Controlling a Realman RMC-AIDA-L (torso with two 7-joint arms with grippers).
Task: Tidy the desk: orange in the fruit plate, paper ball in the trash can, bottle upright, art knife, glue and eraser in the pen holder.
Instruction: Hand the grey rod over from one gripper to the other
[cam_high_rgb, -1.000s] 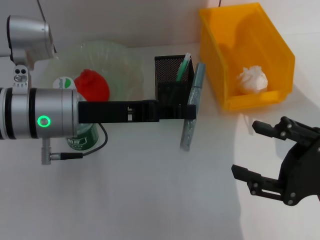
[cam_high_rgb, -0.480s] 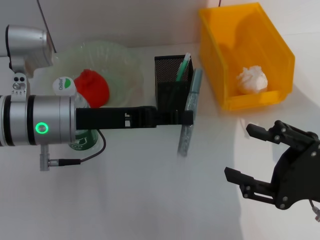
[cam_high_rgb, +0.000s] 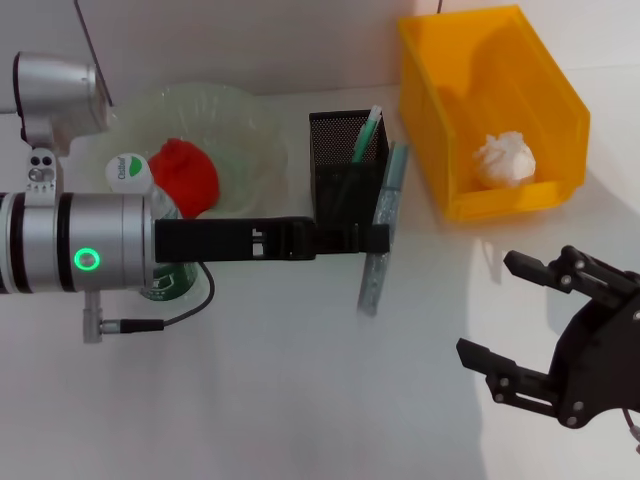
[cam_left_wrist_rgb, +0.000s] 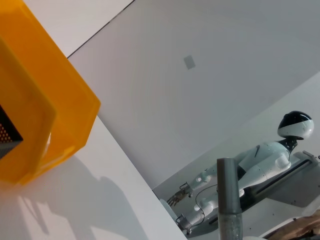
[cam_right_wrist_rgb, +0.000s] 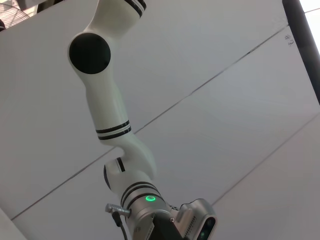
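The right gripper (cam_high_rgb: 520, 310) hung nearest the robot, low on the right above the white surface (cam_high_rgb: 300, 400), its 2 black jaws spread wide apart and holding nothing. It was well clear of every task item.

Farther out, the left gripper (cam_high_rgb: 372, 238) reached across from the left on its long silver and black arm. Its jaws were closed on the art knife (cam_high_rgb: 382, 228), a slim grey-green stick held tilted, its upper end near the rim of the pen holder (cam_high_rgb: 347, 160) and its lower end out over the bare surface. The knife sat just beside the holder's right wall, outside the mesh; whether it touched the wall could not be told. In the left wrist view the knife (cam_left_wrist_rgb: 229, 200) showed as a grey shaft rising from the lower edge, with the yellow wall of the trash can (cam_left_wrist_rgb: 40, 110) to one side.

Beneath the left arm stood the bottle (cam_high_rgb: 150, 230), green with a white cap, upright and partly hidden by the arm's silver barrel.

Beyond it, the pale green fruit plate (cam_high_rgb: 240, 120) held the orange (cam_high_rgb: 185, 175), which looked red-orange and sat left of the plate's middle. The black mesh pen holder stood just right of the plate, with 1 green pen (cam_high_rgb: 366, 135) leaning inside.

Farthest right, the yellow trash can (cam_high_rgb: 545, 100) held the white paper ball (cam_high_rgb: 505, 158) near its front wall.
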